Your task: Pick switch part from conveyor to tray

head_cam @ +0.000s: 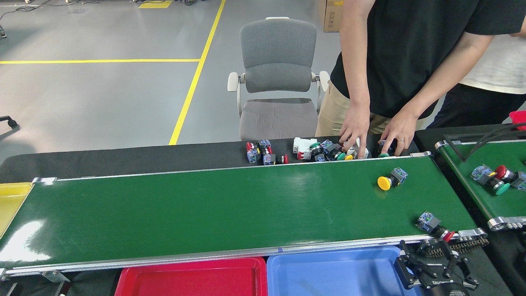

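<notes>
The wide dark-green conveyor (213, 209) runs across the head view. A yellow-capped switch part (390, 179) lies on its far right. A red-capped switch part (433, 227) lies at the belt's front right edge, by the end roller. My right gripper (429, 251) stands open just below that red-capped part, in front of the rail, with nothing between its fingers. A blue tray (328, 273) sits below the belt, left of the gripper, beside a red tray (193, 279). My left gripper's fingertips just show at the bottom left edge.
A person's two hands (357, 133) rest on a pile of switch parts (324, 150) on the black cloth behind the belt. A narrower green belt (505, 201) at the right carries more parts (493, 179). A yellow tray (10, 201) sits at the left end. A grey chair (279, 82) stands behind.
</notes>
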